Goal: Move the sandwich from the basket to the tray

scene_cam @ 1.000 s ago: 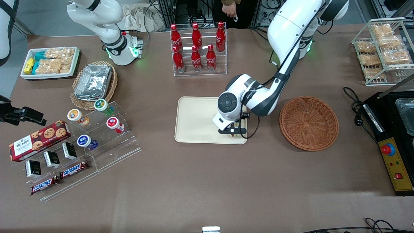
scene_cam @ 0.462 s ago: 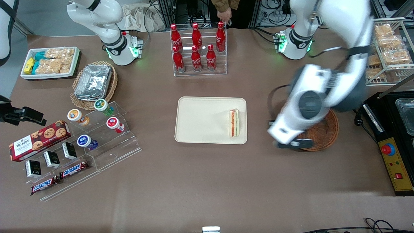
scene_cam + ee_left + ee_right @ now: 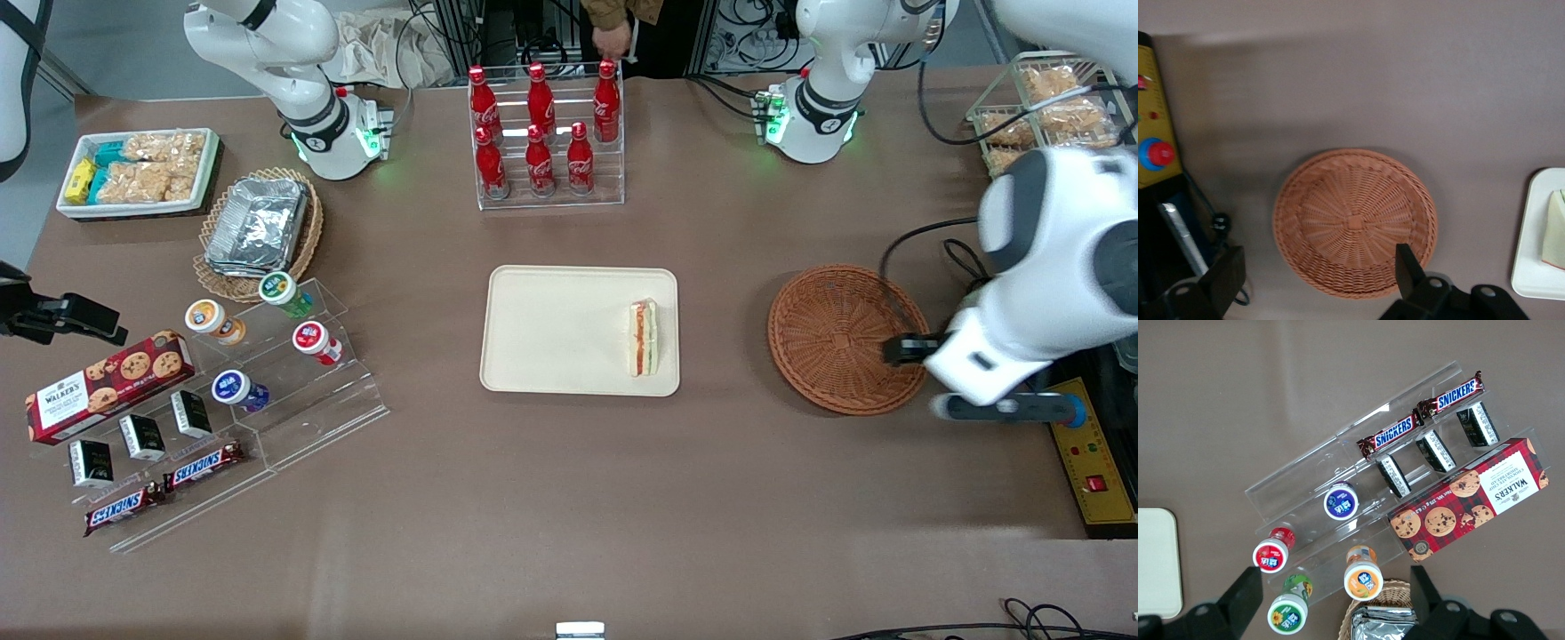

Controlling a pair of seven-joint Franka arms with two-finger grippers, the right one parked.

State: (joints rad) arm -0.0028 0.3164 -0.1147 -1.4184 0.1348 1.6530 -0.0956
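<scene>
Claw (image 3: 1318,277) wide open, empty, above basket (image 3: 1355,221), sandwich (image 3: 644,337) on tray (image 3: 551,329)

Gripper (image 3: 1318,283) hangs high over the table at the working arm's end, fingers spread wide with nothing between them, above the basket's rim toward the yellow control box (image 3: 1092,453). Basket (image 3: 845,338) holds nothing, open from above. Bare table between basket and tray (image 3: 551,329): clear lane. Tray mostly bare; only the sandwich (image 3: 644,337) sits on it, at the edge nearest the basket. Farther from the front camera than the tray: cola bottle rack (image 3: 544,133), tall. Toward the working arm's end: control box, black appliance (image 3: 1098,302) and a cable (image 3: 973,293) just beside the basket, wire snack rack (image 3: 1053,133) farther from the camera.
</scene>
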